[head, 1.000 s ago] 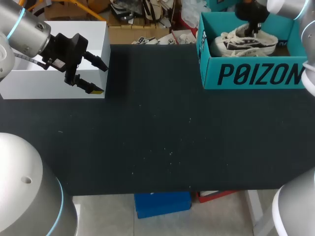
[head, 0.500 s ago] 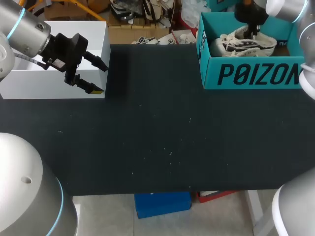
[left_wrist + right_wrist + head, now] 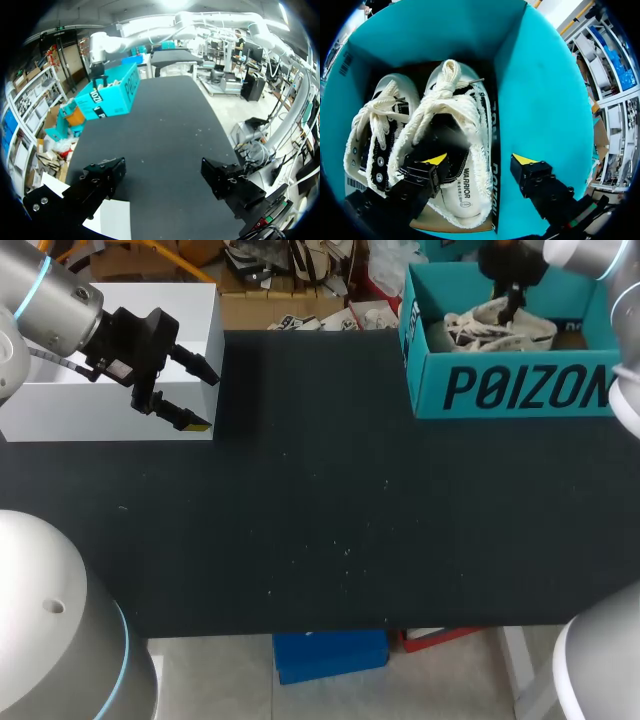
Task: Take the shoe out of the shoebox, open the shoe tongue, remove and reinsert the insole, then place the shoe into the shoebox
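Shoe: the pale laced shoe (image 3: pixel 451 107) now lies low in the teal shoebox (image 3: pixel 520 388), beside its mate (image 3: pixel 375 125) and next to the box's side wall. A second ago it was already in the box, held by the closed right pincer.
Shoebox: at the far right of the tabletop (image 3: pixel 330 520), in the same place as before.
Right pincer: the right pincer (image 3: pixel 480 161) has opened at the same height. Its fingers are spread wide. One yellow tip is over the shoe's dark opening and the other is outside the shoe, against the teal wall. Only one finger seems near the shoe, so I judge it is not gripping.
Left pincer: the left pincer (image 3: pixel 205 400) is parted and holds nothing. It hangs over the corner of the white box (image 3: pixel 60 400) at the far left, well apart from the shoebox, and has not stirred.
Meaning: the opening of the pincer looks like the shoe being set into the box, which is the task's last step. If so, the right arm likely only needs to draw straight up, keeping the inner finger clear of the collar and laces.
Risk: that finger may snag and lift the shoe again.
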